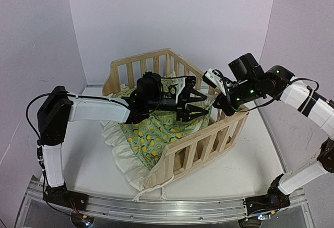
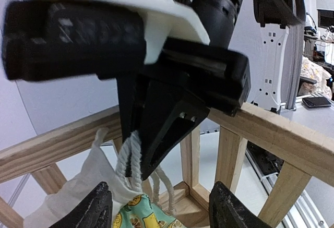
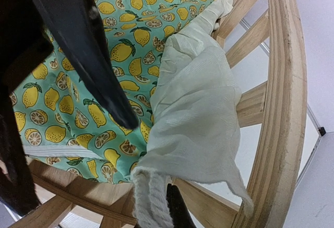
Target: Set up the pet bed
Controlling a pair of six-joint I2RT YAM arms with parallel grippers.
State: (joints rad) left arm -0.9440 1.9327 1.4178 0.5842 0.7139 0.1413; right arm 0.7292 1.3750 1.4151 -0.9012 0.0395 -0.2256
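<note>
The pet bed (image 1: 209, 139) stands in the middle of the counter (image 1: 255, 160), its low side turned toward the left arm's base. Its lemon-print cushion (image 1: 156, 129) lies partly inside the frame. The cream ruffle (image 1: 122, 152) spills out over that low side onto the counter.

The left gripper (image 1: 203, 105) hangs inside the bed above the cushion, near the slatted side farthest from the low one. Its fingers are spread and hold nothing. The left arm reaches in almost level over the low side, forearm stretched across the cushion and wrist pointing at the far rail (image 2: 271, 134).

The right gripper (image 1: 215, 104) sits at that same rail, just beside the left gripper's fingertips. It is clenched on a white twisted tie cord (image 2: 130, 160) that runs down to the cushion's ruffled corner. In the right wrist view the tie cord (image 3: 151, 199) rises from the ruffle just inside the curved rail. The right arm comes in from outside the bed, elbow raised and forearm sloping down to the rail.
</note>
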